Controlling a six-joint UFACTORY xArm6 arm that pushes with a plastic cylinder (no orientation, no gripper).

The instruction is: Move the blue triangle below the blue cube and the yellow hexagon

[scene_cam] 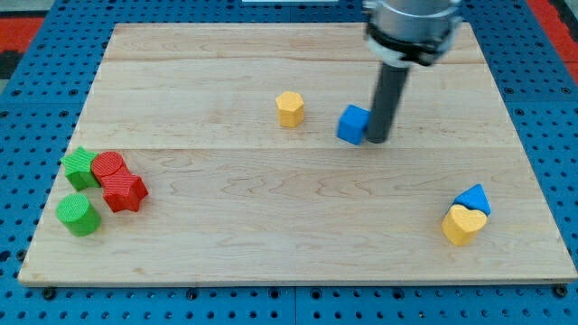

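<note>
Blue pegboard surrounds a pale wooden board point(271, 226) that fills most of the view. My tip point(377, 140) is a plain rod end with nothing to open or close; it holds nothing and stands right against the right side of the blue cube point(353, 124), touching or nearly so. A yellow hexagon point(289, 108) sits near the cube's left, apart from it. The blue triangle point(474, 197) lies well away at the view's lower right, touching a yellow heart point(462, 224). At the view's left cluster a green block point(79, 167), a red cylinder point(108, 166), a red star-like block point(124, 190) and a green cylinder point(78, 214).
</note>
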